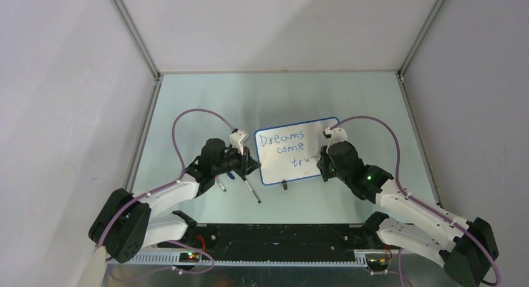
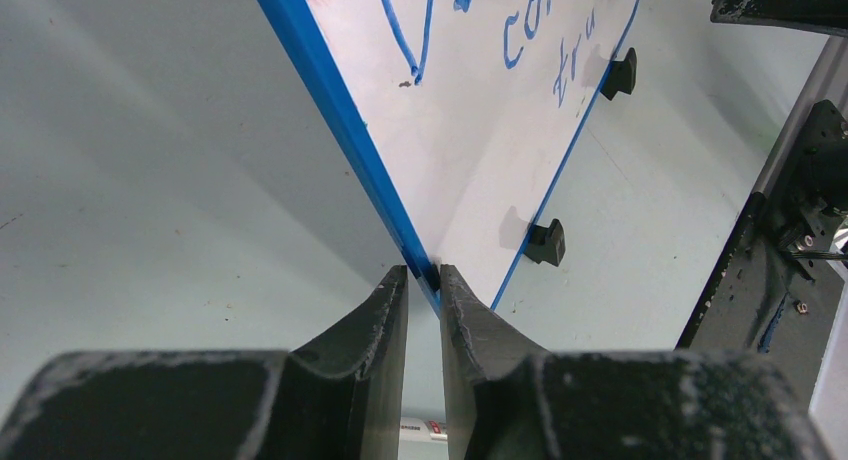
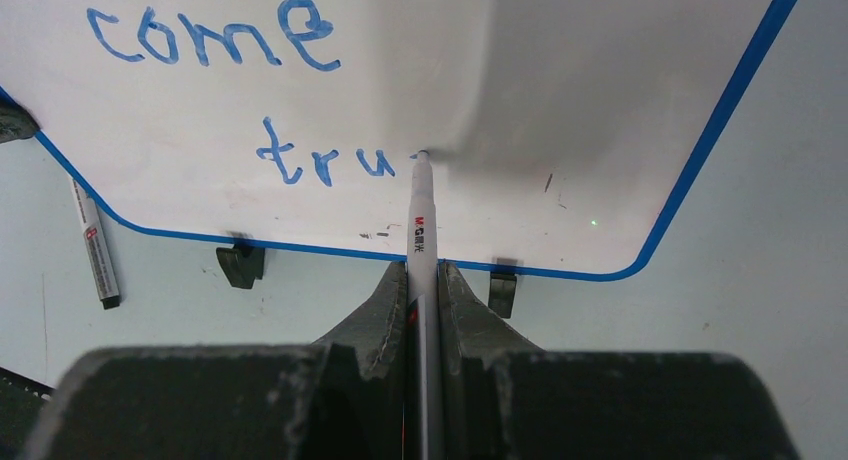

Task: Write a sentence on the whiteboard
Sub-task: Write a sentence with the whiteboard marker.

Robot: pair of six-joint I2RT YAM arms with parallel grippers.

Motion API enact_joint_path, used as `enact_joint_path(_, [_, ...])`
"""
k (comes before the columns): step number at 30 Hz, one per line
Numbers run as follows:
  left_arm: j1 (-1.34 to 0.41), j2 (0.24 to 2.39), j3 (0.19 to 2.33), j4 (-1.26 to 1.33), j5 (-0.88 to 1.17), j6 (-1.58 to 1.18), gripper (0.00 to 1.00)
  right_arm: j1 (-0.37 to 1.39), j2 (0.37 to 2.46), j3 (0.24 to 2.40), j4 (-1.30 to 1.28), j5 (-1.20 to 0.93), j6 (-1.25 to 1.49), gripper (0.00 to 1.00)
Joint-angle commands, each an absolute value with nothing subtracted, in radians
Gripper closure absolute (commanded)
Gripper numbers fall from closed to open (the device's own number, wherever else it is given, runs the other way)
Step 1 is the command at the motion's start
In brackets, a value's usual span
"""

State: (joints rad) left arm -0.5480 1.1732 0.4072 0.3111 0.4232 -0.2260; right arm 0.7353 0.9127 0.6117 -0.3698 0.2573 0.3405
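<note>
The whiteboard (image 1: 274, 173) lies at the middle of the surface (image 1: 206, 100), its long axis running left to right and its clip feet on the near edge. The sentence (image 1: 282, 141) reads "Dreams come tru". The left claw (image 2: 424, 272) pinches the board's left rim, and the right claw (image 3: 425, 272) is clamped on a marker (image 3: 420, 215) pointing away, its tip touching beside "tru".

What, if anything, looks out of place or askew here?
The whiteboard sits askew to the table edges, its left rim pinched by the left fingers. A spare marker lies loose on the table by its near left corner. Nothing looks spilled or damaged.
</note>
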Motion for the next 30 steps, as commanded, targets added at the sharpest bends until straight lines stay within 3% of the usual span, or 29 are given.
enact_joint_path(1, [-0.555,1.162,0.434,0.328,0.435,-0.201,0.77,0.724,0.904,0.614,-0.366,0.298,0.352,1.00])
enact_joint_path(30, [-0.555,1.163,0.436,0.327,0.435,-0.201,0.77,0.710,0.927,0.659,-0.331,0.248,0.330,1.00])
